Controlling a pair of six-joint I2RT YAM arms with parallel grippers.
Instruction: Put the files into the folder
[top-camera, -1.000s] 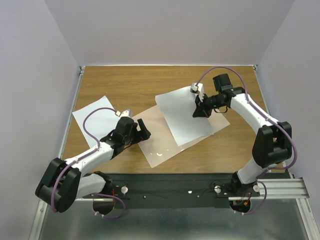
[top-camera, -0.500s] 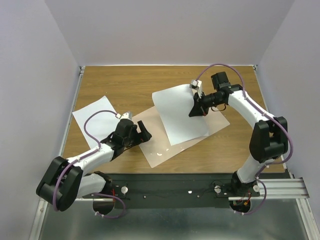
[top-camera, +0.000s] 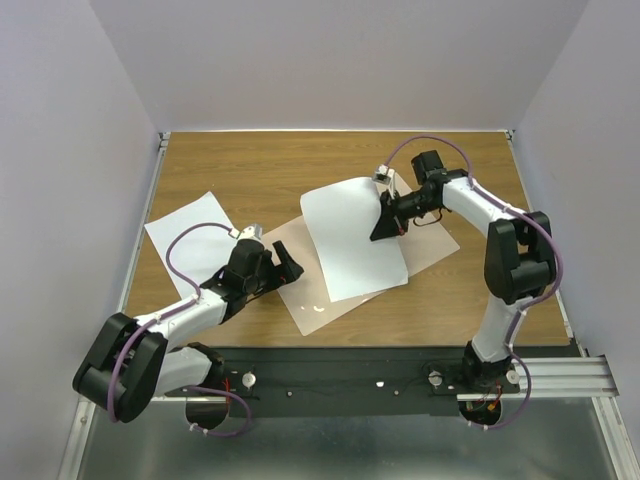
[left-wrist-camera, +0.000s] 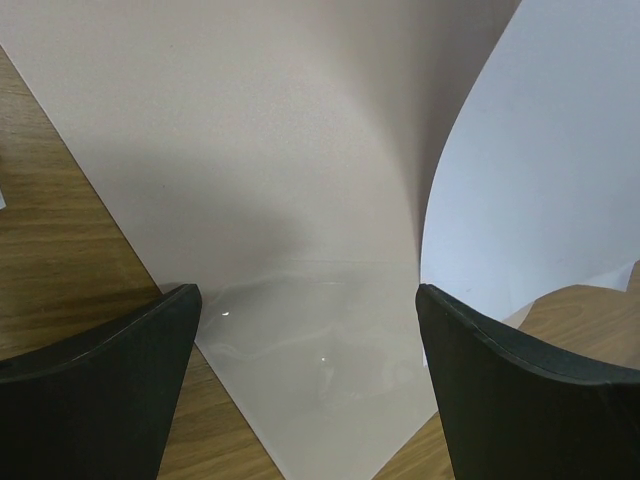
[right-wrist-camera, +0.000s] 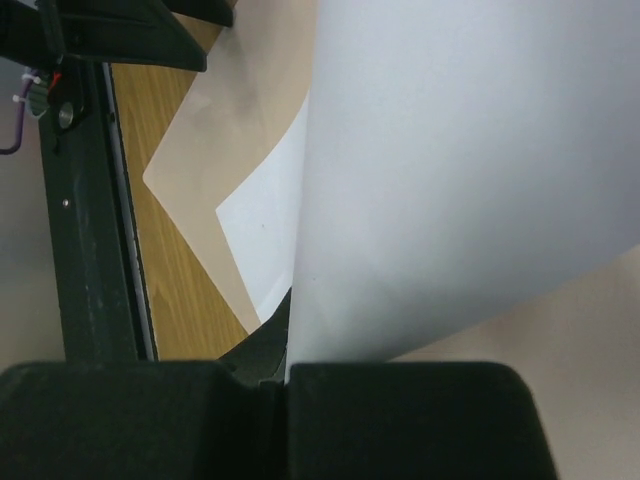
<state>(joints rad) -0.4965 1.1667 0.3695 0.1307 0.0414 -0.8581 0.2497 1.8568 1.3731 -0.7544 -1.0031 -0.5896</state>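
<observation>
The open folder (top-camera: 305, 300) lies flat across the middle of the table, its glossy pale inner face up; it also shows in the left wrist view (left-wrist-camera: 300, 200). My right gripper (top-camera: 383, 224) is shut on the edge of one white file sheet (top-camera: 350, 240) and holds it over the folder; the sheet fills the right wrist view (right-wrist-camera: 470, 170). The second white sheet (top-camera: 190, 240) lies on the table at the left. My left gripper (top-camera: 287, 266) is open at the folder's left edge, its fingers (left-wrist-camera: 100, 390) straddling the folder's near corner.
The wooden table (top-camera: 250, 170) is bounded by purple walls. A black rail (top-camera: 350, 380) runs along the near edge by the arm bases; it shows in the right wrist view (right-wrist-camera: 90, 200).
My right gripper has carried the white sheet leftward and nearer, further over the folder. My left gripper has shifted slightly at the folder's left edge.
</observation>
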